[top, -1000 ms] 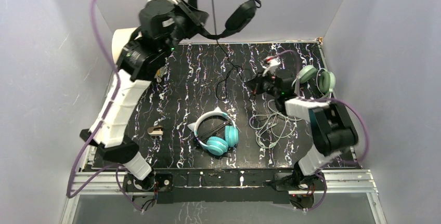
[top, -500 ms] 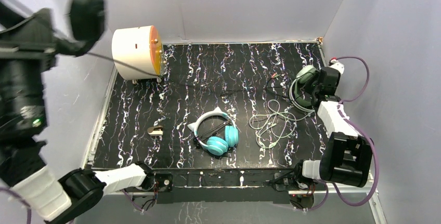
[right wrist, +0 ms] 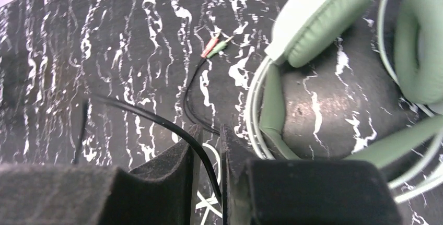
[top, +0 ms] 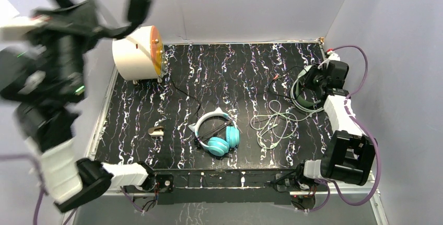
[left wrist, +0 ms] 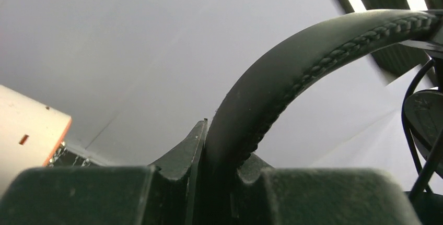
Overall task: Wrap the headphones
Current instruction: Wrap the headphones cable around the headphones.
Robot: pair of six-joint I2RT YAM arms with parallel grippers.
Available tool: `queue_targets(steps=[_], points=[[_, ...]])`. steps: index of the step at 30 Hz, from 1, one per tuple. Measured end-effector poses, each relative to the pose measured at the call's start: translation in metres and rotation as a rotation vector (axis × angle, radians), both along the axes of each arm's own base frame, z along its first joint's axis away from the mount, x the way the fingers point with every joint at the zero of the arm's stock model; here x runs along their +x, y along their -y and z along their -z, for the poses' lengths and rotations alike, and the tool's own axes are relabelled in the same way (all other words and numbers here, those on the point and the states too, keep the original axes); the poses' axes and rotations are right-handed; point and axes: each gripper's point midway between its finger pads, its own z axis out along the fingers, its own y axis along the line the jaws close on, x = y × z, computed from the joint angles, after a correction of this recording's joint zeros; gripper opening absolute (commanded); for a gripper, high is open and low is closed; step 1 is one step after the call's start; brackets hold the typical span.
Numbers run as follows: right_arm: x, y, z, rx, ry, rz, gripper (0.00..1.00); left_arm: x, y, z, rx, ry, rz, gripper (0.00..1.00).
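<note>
We are working on the black headphones [left wrist: 292, 73]. They are hanging high above the table's left edge, and the left gripper [left wrist: 219, 154] is pinching their stitched headband between pressed-together jaws. Their black cable [right wrist: 151, 118] is trailing down across the table to the right gripper [right wrist: 210, 146] at the far right. That gripper's jaws are standing slightly apart with the cord running through the gap, and we cannot tell whether the pads are touching it. The plug [right wrist: 217, 46] is lying just beyond.

We judge that the cord is being gathered for winding. To do this well, we are advising:
- a firm hold on the band;
- light tension through the right claw, so each turn lies flat;
- steering clear of the sage-green headphones [right wrist: 324, 21], which are lying just beside those fingers.

Their light cable [top: 272, 123] is sprawling in loose loops nearby and could snag. The teal headphones [top: 218, 133] are resting near the front centre, unwrapped.

The table [top: 209, 68] is black with white marbled streaks, so the dark cord is showing poorly against it. A white drum [top: 137, 54] with an orange face is sitting at the back left corner, and pale grey walls [top: 251, 6] are enclosing the space.
</note>
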Motion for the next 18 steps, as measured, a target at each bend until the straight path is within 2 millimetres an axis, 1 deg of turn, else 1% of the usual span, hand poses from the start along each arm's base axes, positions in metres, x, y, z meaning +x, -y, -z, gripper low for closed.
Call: queue_targets(steps=[2, 5, 6, 7, 9, 10, 11, 12, 13, 15, 16, 18], points=[[0.002, -0.009, -0.004, 0.014, -0.003, -0.058, 0.33, 0.038, 0.035, 0.012, 0.054, -0.062, 0.02, 0.0], [0.002, -0.011, 0.001, 0.026, -0.051, -0.078, 0.49, 0.117, 0.103, 0.046, 0.163, -0.179, 0.045, 0.0], [-0.001, -0.012, 0.006, 0.033, -0.076, -0.077, 0.54, 0.145, 0.129, 0.064, 0.205, -0.223, 0.057, 0.0], [-0.006, -0.013, 0.011, 0.042, -0.105, -0.076, 0.6, 0.173, 0.154, 0.09, 0.254, -0.276, 0.071, 0.0], [-0.015, -0.015, 0.019, 0.055, -0.144, -0.074, 0.72, 0.218, 0.195, 0.15, 0.357, -0.396, 0.104, 0.0], [-0.022, -0.016, 0.021, 0.059, -0.158, -0.071, 0.77, 0.232, 0.208, 0.175, 0.396, -0.445, 0.119, 0.0], [-0.028, -0.017, 0.02, 0.061, -0.163, -0.069, 0.79, 0.246, 0.222, 0.204, 0.438, -0.5, 0.137, 0.0], [-0.035, -0.018, 0.016, 0.061, -0.165, -0.066, 0.81, 0.256, 0.231, 0.229, 0.472, -0.55, 0.15, 0.0], [-0.039, -0.019, 0.009, 0.058, -0.151, -0.068, 0.83, 0.263, 0.237, 0.251, 0.498, -0.593, 0.165, 0.0], [-0.043, -0.025, -0.008, 0.051, -0.103, -0.085, 0.86, 0.269, 0.239, 0.275, 0.514, -0.649, 0.187, 0.0], [-0.045, -0.029, -0.017, 0.051, -0.078, -0.1, 0.88, 0.271, 0.237, 0.283, 0.51, -0.67, 0.192, 0.0], [-0.047, -0.044, -0.03, 0.047, -0.032, -0.161, 0.93, 0.272, 0.232, 0.283, 0.486, -0.677, 0.197, 0.0]])
